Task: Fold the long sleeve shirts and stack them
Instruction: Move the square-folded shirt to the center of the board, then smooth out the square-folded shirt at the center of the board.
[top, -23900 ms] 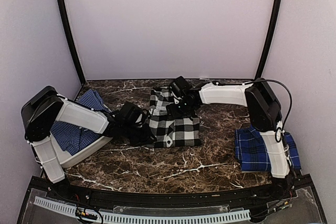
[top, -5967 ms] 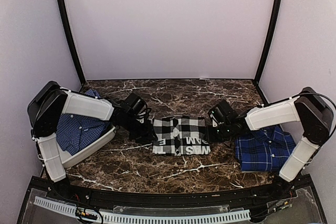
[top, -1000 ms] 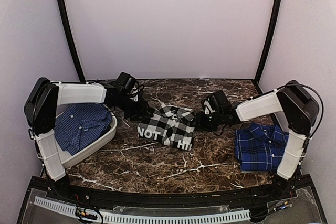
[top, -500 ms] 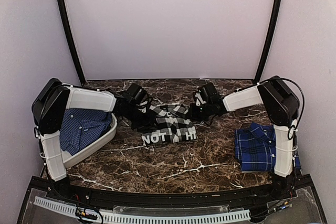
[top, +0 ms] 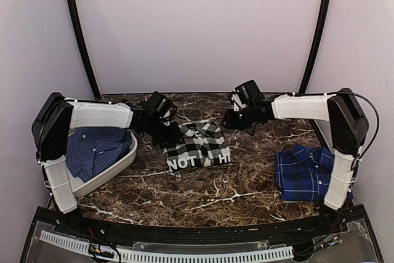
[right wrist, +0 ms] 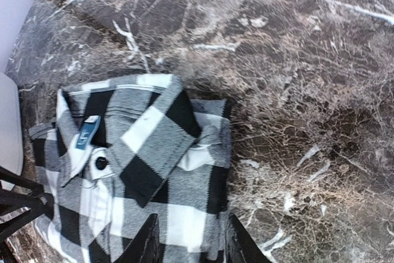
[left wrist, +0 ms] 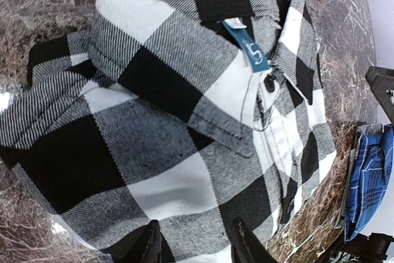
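The black-and-white checked shirt (top: 198,147) lies folded at the table's middle, collar up, with white block lettering along its near edge. It fills the left wrist view (left wrist: 172,121) and shows in the right wrist view (right wrist: 141,170). My left gripper (top: 167,132) hovers at its left edge, open and empty (left wrist: 196,247). My right gripper (top: 229,120) is open and empty (right wrist: 192,241) just off the shirt's far right corner. The dark blue plaid shirt (top: 308,173) lies folded at the right, next to the right arm's base.
A white tub (top: 117,167) at the left holds another blue checked shirt (top: 92,149). The brown marble table (top: 203,198) ends at purple walls behind and at both sides. The plaid shirt also shows at the right edge of the left wrist view (left wrist: 366,183).
The left gripper held the checked shirt half a second ago. It has let it go; it now lies flat and folded. The right gripper has drawn back up and to the right.
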### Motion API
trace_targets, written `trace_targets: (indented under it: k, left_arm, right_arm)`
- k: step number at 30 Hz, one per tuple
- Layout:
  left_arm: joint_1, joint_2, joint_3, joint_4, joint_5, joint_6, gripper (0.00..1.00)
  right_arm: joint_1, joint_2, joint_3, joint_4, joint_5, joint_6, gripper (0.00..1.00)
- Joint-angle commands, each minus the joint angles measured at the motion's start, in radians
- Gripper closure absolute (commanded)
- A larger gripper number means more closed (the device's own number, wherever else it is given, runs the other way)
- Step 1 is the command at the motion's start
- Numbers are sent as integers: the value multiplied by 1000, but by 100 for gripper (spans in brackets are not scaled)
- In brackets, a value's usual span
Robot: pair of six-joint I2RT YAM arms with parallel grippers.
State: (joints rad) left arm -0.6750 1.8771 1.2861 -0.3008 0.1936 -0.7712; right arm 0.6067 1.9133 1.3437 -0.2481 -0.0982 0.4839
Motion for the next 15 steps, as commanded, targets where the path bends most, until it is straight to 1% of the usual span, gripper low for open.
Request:
trace_targets:
  k: [1, 7, 15]
  left_arm:
    - [8, 3, 49, -9, -11, 4, 63]
    - [50, 81, 82, 60, 30, 9, 65]
    - [110, 218, 150, 106, 50, 39, 65]
  right_arm:
    - [66, -51, -1, -32, 7, -25, 67]
    - [103, -2, -38, 7, -40, 15, 69]
    - [102, 66, -133, 51, -24, 45, 71]
